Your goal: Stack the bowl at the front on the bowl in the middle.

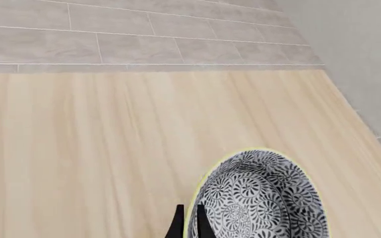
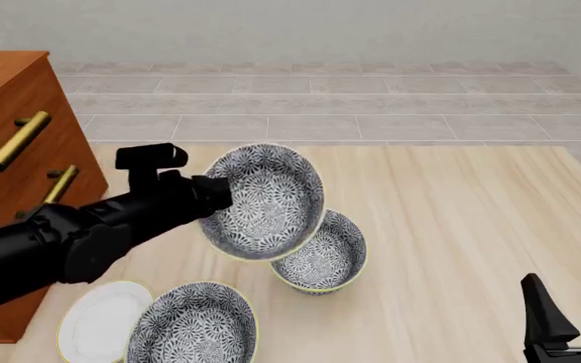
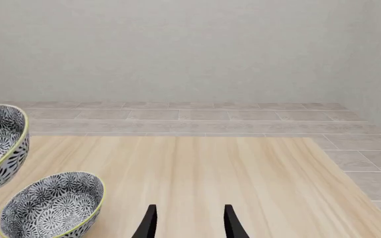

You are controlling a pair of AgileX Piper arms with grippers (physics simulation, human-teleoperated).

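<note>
Beside 1 bowl (image 2: pixel 194 327), white plate (image 2: pixel 99 321).

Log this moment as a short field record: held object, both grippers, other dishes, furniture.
held object: patterned bowl, lifted and tilted, above the bowl on the table
left gripper: fingers shut on the held bowl's rim
right gripper: open, empty, low at the right
other dishes: third bowl near front edge; white plate beside it
furniture: wooden drawer unit at left, brass handles
</note>
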